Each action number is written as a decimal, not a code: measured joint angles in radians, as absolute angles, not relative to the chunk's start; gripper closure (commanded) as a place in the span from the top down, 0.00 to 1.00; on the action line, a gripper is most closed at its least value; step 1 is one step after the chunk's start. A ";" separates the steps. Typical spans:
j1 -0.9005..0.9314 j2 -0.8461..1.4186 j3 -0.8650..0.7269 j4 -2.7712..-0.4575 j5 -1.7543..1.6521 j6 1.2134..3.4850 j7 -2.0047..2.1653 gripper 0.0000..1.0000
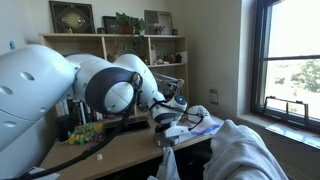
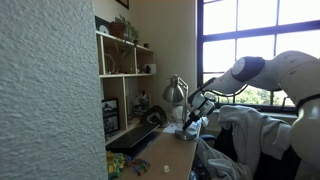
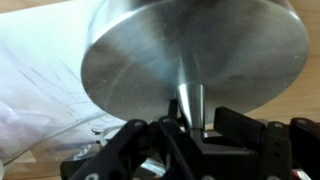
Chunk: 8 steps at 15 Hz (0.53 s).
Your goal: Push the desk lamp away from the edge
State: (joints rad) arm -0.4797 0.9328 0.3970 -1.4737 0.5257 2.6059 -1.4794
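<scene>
The desk lamp (image 2: 175,91) is silver-grey, with its cone shade above the desk's far end. In the wrist view its round flat base (image 3: 190,50) fills the upper frame and its tapered stem (image 3: 189,104) rises from the base. My gripper (image 3: 192,130) has its black fingers close on either side of the stem, closing on it. In both exterior views the gripper (image 1: 172,120) (image 2: 192,121) is low at the lamp base, by the desk (image 1: 125,150) front edge (image 2: 186,152). The lamp's thin arm (image 1: 172,79) shows behind the robot arm.
A wooden shelf unit (image 1: 110,48) (image 2: 122,62) stands at the back of the desk. A dark keyboard (image 2: 141,136) and a yellow object (image 1: 85,132) lie on the desk. White crumpled sheeting (image 1: 240,150) (image 3: 40,95) lies beside the lamp. A window (image 1: 295,60) is close by.
</scene>
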 measured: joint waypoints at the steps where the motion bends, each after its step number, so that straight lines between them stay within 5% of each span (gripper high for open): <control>1: -0.481 0.937 0.397 -1.469 0.526 2.609 -1.491 0.07; 8: -0.489 0.961 0.430 -1.462 0.539 2.654 -1.557 0.09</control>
State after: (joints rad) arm -0.4886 0.9607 0.4301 -1.4622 0.5392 2.6540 -1.5571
